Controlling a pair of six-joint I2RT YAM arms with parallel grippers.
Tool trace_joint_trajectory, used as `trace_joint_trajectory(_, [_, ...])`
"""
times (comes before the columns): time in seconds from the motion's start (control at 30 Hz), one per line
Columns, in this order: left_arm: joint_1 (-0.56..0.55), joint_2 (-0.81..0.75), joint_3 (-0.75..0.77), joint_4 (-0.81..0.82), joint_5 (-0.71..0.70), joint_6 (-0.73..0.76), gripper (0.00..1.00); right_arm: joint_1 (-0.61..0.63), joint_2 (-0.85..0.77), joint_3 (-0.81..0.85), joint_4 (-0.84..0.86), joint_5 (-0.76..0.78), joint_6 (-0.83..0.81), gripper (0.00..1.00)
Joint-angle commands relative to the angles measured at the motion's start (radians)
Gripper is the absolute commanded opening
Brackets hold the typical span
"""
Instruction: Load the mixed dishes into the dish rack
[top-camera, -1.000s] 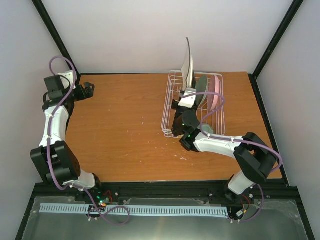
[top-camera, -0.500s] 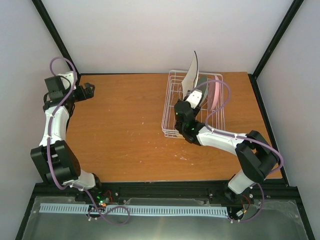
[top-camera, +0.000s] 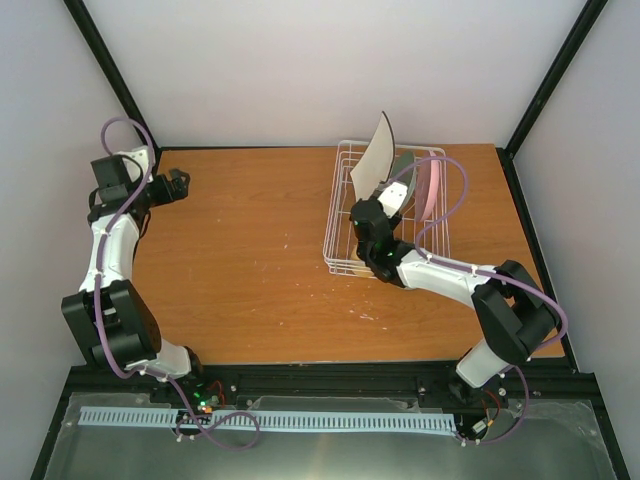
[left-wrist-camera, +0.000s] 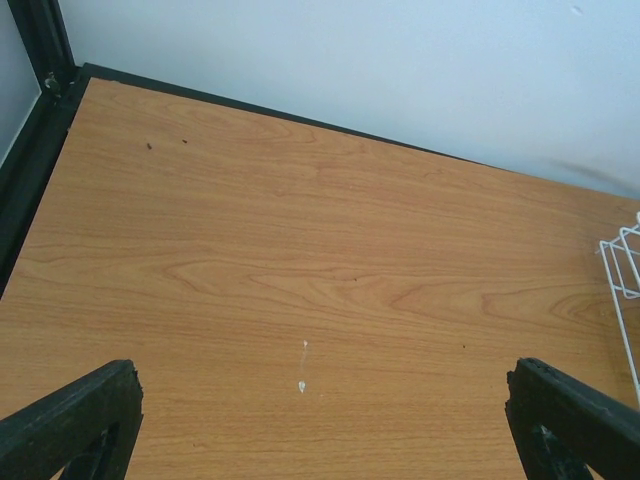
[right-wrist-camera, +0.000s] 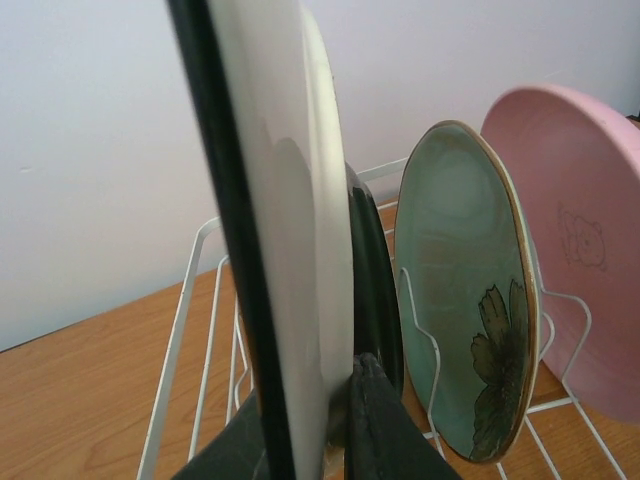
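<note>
Table (top-camera: 250, 250): wooden top, with the dish rack on its far right part.
Dish rack (top-camera: 338, 205): white wire, standing lengthwise from near to far; one of its corners shows at the right edge of the left wrist view (left-wrist-camera: 622, 265).
Right arm (top-camera: 450, 280): reaches from the near right over the near end of the rack.
Left arm (top-camera: 110, 250): folded along the left side, its wrist at the far left corner.
Dark-rimmed cream square plate (top-camera: 375, 160): on edge over the left part of the rack, tilted, just left of the mint-green plate. Whether its lower rim touches the wires cannot be told.
Pink round plate (top-camera: 432, 185): upright in the rightmost slot.
Mint-green round plate (right-wrist-camera: 460, 290): upright in a slot between the pink plate and the cream plate.
Right gripper (top-camera: 385, 200): pinched narrow on the lower rim of the cream plate.
Left gripper (top-camera: 178, 183): jaws wide apart over bare wood, holding nothing.
</note>
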Motion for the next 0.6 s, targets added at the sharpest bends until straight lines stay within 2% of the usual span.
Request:
trace_joint_trajectory(0.0, [0.01,-0.004,-0.008,0.043,-0.006,-0.01,1.0,0.0,-0.037,0.05,0.132,0.043,0.041,0.03])
trace_joint_trajectory(0.57, [0.036,0.039,0.004,0.075,0.0,-0.007,1.0,0.026,0.182,0.246,0.206,0.078,-0.097,0.03])
